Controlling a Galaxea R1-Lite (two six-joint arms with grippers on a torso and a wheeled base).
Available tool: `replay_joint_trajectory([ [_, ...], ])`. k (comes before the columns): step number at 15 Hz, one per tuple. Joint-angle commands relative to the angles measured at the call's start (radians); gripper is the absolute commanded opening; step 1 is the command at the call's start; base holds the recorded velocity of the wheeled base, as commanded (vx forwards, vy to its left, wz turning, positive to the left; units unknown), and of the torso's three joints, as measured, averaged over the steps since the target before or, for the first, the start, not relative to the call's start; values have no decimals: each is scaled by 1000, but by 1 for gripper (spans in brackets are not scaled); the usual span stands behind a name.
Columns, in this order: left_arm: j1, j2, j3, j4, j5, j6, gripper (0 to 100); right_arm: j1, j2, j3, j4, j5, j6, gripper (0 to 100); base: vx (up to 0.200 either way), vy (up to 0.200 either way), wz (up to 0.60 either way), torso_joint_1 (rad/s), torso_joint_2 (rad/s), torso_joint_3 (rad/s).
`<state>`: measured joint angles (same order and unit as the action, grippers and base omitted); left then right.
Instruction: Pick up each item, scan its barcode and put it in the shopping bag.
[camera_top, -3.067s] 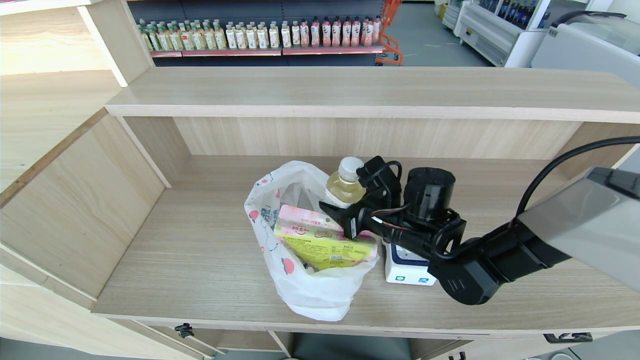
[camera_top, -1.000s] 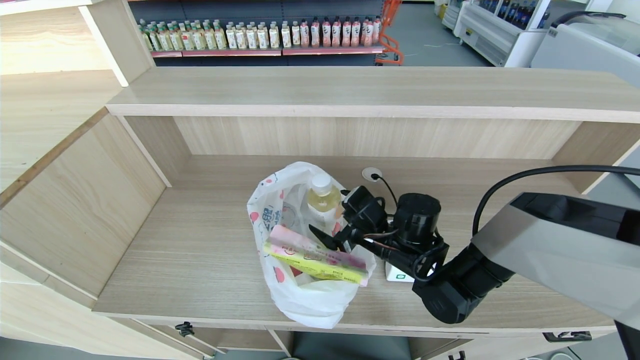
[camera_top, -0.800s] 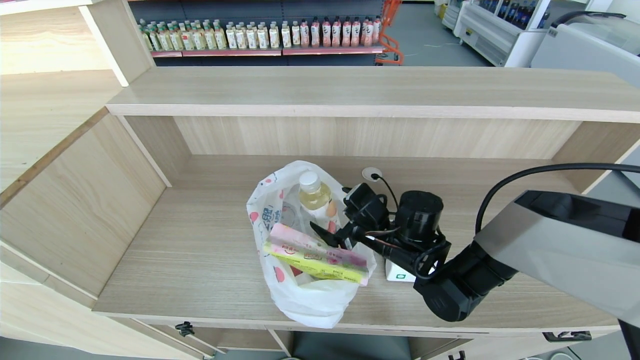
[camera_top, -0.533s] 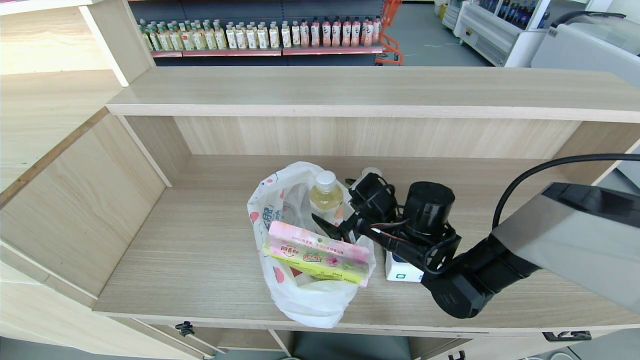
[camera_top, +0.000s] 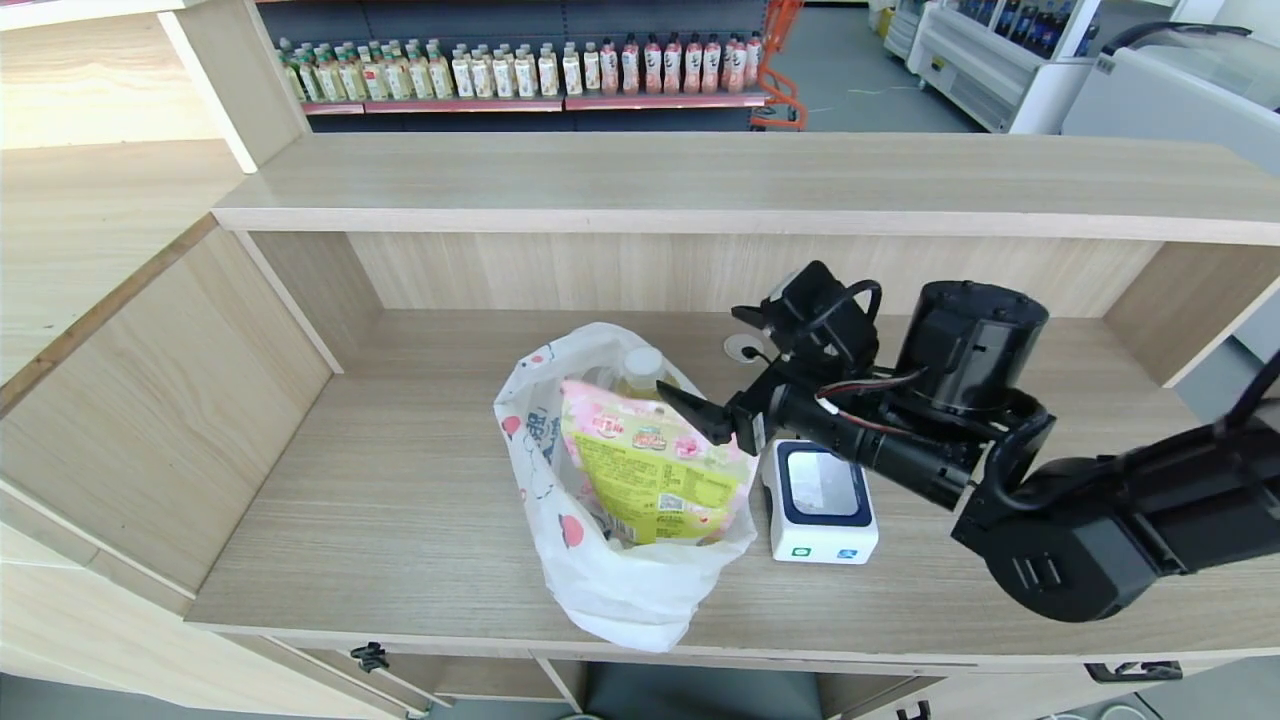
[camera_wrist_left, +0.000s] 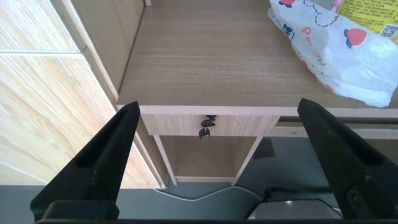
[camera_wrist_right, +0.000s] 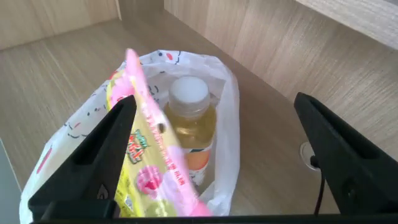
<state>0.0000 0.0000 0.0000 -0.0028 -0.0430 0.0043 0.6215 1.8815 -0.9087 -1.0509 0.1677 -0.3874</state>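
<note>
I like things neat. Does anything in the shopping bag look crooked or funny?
The pink and yellow snack packet leans crooked, poking above the rim of the shopping bag, not tucked in. The bottle stands upright behind it. Nothing is spilled.

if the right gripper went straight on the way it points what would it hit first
Probably the bottle standing in the shopping bag, framed by the open right gripper; the pink snack packet leans just beside that line and could touch first. Depth is unclear.
</note>
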Motion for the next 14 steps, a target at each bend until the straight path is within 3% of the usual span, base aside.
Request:
replay_joint_trajectory([
  [1,0,2,0,0,0,0,100,0,-151,11,86,-11,18,100,0,0,0,0,0,0],
  [5,0,2,0,0,0,0,100,-126,-329,34,250,-94,53,100,0,0,0,0,0,0],
  [7,0,2,0,0,0,0,100,-256,-459,93,393,-123,79,100,0,0,0,0,0,0],
  [9,0,2,0,0,0,0,100,-428,-558,163,428,-120,102,100,0,0,0,0,0,0],
  [12,0,2,0,0,0,0,100,-600,-713,277,502,-122,168,100,0,0,0,0,0,0],
  [13,0,2,0,0,0,0,100,-605,-717,280,505,-122,168,100,0,0,0,0,0,0],
  [14,0,2,0,0,0,0,100,-666,-786,323,594,-117,223,100,0,0,0,0,0,0],
])
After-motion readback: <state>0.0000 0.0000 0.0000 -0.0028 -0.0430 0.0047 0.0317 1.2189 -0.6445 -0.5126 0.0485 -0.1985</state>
